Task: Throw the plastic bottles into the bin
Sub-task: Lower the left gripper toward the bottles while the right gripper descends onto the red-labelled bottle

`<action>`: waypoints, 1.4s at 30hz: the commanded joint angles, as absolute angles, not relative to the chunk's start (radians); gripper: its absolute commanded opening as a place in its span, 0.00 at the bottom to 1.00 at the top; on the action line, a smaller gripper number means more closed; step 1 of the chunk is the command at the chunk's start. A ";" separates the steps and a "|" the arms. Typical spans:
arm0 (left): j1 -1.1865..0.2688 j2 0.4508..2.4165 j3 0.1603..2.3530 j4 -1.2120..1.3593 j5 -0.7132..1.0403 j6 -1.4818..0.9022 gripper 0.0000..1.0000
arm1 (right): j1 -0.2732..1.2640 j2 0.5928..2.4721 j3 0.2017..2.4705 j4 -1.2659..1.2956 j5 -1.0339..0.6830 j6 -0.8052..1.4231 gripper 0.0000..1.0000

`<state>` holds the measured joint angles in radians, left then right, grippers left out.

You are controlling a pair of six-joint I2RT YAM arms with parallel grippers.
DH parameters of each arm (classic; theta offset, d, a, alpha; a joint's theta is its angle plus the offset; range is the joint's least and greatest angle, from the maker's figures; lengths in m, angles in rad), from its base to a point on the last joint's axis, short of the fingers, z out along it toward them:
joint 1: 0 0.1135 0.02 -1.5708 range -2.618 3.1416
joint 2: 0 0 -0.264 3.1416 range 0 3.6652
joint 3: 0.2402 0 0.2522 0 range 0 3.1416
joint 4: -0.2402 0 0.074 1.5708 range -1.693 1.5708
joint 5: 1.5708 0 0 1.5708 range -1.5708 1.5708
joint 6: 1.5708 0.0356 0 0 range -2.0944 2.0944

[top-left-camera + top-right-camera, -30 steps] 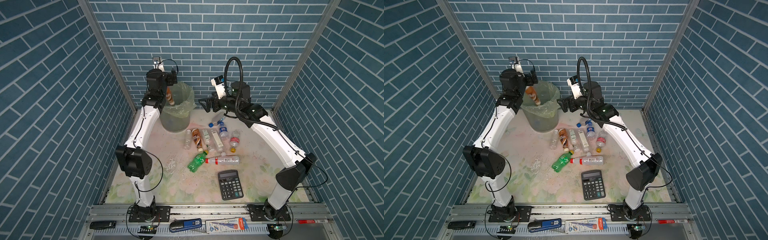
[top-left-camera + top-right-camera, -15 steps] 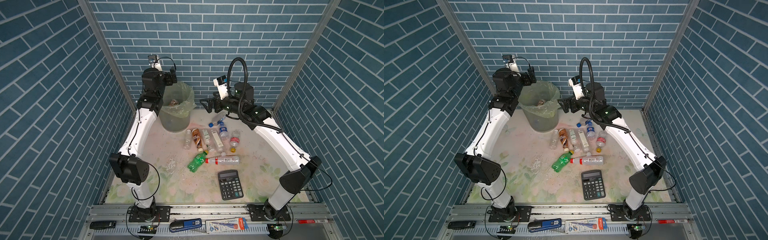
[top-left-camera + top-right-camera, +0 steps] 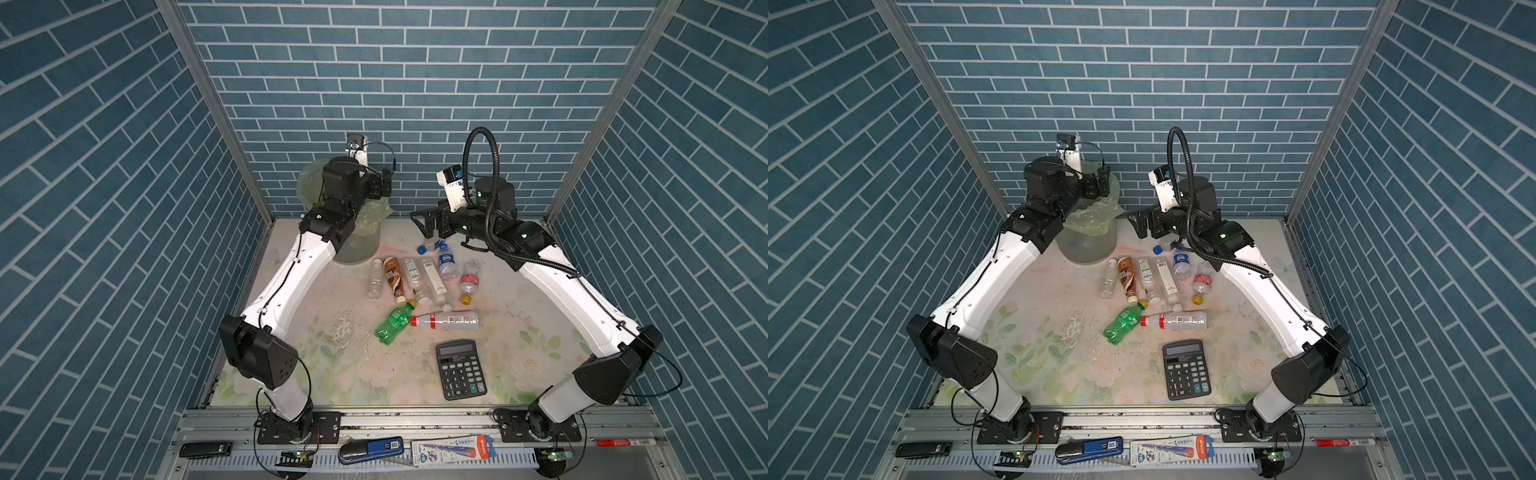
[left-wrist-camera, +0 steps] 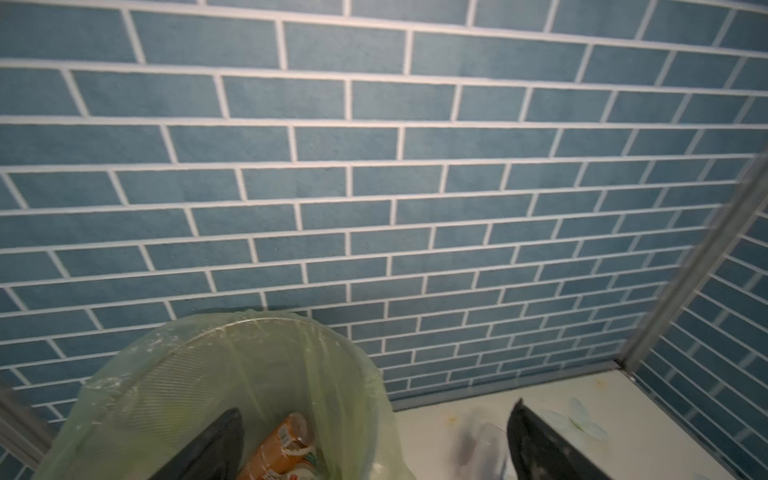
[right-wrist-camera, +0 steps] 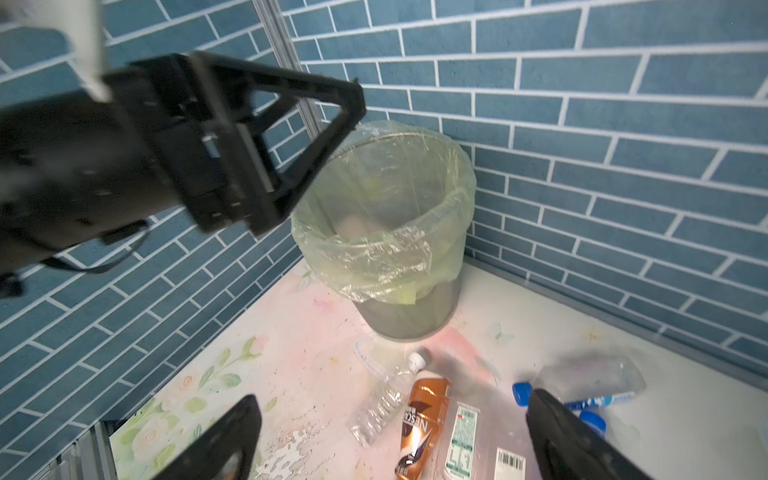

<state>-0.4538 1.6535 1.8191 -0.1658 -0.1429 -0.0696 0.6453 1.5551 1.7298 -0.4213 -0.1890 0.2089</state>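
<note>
left gripper (image 4: pixel 374 409) jaws wide and empty, over bin (image 4: pixel 257 322) at tabletop (image 3: pixel 332 374) far edge; brown bottle (image 4: pixel 276 451) held earlier now lies inside; right gripper (image 5: pixel 392 397) wide, empty

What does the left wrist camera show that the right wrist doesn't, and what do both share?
Only left wrist view: a recognisable brown plastic bottle inside the round translucent bin lined with a pale green bag. Only right wrist view: on the floral table, a brown coffee bottle, a clear crumpled bottle and a white-labelled clear bottle, plus the black left gripper by the bin's rim. Both: the bin, the table and the blue brick wall.
</note>
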 commanded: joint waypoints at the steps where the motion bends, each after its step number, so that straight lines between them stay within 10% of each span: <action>1: -0.525 1.550 1.756 -0.178 -0.181 -0.078 0.99 | 0.618 1.467 1.619 -0.508 -0.127 0.281 0.99; 16: -0.677 1.278 1.269 -0.264 -0.166 -0.440 0.99 | 0.603 1.183 1.107 -0.728 -0.067 0.291 0.99; 42: -0.758 1.035 0.769 -0.164 -0.120 -0.694 0.99 | 0.746 1.484 0.972 -0.614 0.139 0.191 0.95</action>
